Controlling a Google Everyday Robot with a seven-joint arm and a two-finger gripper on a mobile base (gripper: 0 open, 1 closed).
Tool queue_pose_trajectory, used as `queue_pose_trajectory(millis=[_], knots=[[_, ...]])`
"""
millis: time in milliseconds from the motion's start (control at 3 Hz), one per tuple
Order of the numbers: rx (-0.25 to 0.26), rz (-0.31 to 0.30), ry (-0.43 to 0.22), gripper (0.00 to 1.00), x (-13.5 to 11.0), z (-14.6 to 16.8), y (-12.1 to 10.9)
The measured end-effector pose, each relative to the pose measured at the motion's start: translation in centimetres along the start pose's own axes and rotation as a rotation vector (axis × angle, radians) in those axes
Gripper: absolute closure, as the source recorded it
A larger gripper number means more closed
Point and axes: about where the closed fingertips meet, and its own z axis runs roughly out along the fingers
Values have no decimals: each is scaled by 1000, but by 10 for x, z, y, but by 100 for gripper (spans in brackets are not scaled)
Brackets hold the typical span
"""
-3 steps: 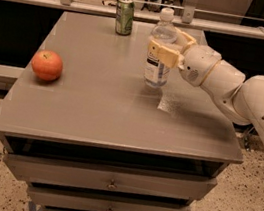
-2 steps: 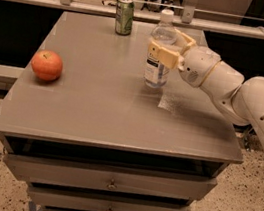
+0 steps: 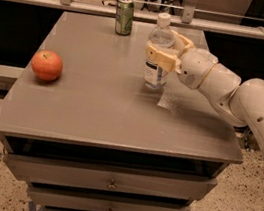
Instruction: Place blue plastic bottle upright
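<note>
The blue plastic bottle (image 3: 159, 51) stands upright on the grey table (image 3: 97, 101), right of centre toward the back. It is clear, with a white cap and a pale label low on its body. My gripper (image 3: 163, 49) reaches in from the right, with its tan fingers (image 3: 156, 58) around the bottle's upper body. The white arm (image 3: 235, 95) stretches away to the right edge of the view.
A green drink can (image 3: 124, 16) stands at the table's back edge, left of the bottle. A red-orange apple (image 3: 47, 65) lies at the left side. Drawers (image 3: 108, 182) sit under the tabletop. A metal rail (image 3: 138, 13) runs behind the table.
</note>
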Motion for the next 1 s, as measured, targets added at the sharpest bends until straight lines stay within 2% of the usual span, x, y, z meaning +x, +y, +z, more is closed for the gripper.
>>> queue_pose_trajectory(millis=[667, 1000], knots=[[-11, -17, 10, 15, 6, -2, 4], [-9, -19, 15, 0, 6, -4, 4]])
